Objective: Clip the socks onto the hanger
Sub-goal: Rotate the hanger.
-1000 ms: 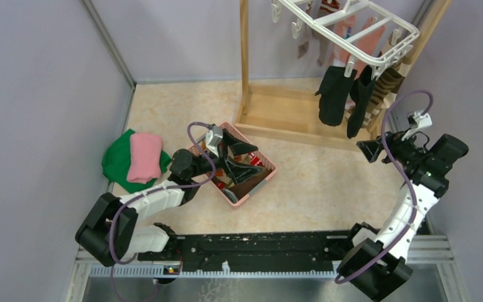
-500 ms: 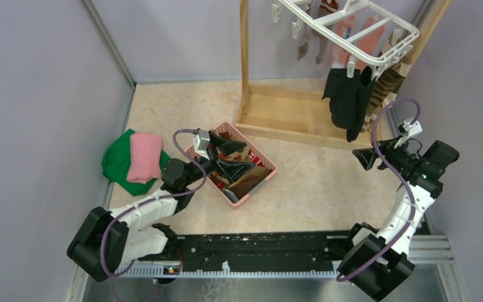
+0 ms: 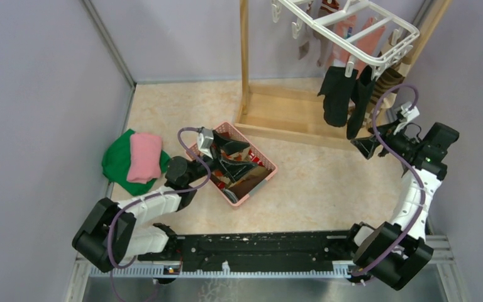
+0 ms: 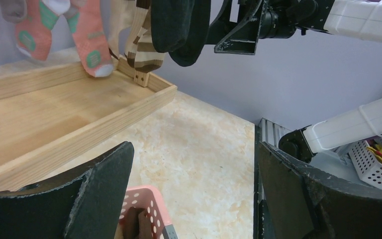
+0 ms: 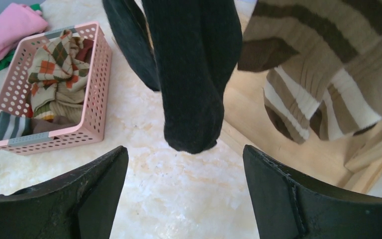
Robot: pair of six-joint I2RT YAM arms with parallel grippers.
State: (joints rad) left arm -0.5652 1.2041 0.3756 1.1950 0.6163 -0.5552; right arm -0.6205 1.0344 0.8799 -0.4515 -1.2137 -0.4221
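Left fingers (image 4: 104, 189): spread wide with nothing between them, poised over the pink perforated plastic basket (image 3: 261, 182).
Right fingers (image 3: 366, 146): parted and empty, pointing at the toe of the long black fabric socks (image 5: 191, 74), which hang just ahead without touching them.
Left arm: folded low; the forearm runs from the near-left base up and right, with the wrist beside the basket.
Right arm: rises from the near-right base to a bent elbow at the far right, then the forearm reaches left towards the hanging socks.
Brown-and-cream striped sock (image 5: 323, 74): clipped up just right of the black pair.
Brown-orange argyle sock (image 5: 54, 55): crumpled in the basket with others.
White plastic grid-frame hanger (image 3: 352, 28): hung high on the wooden stand (image 3: 289, 116), far right.
Beige marbled desk (image 3: 314, 182): carries the basket and the stand.
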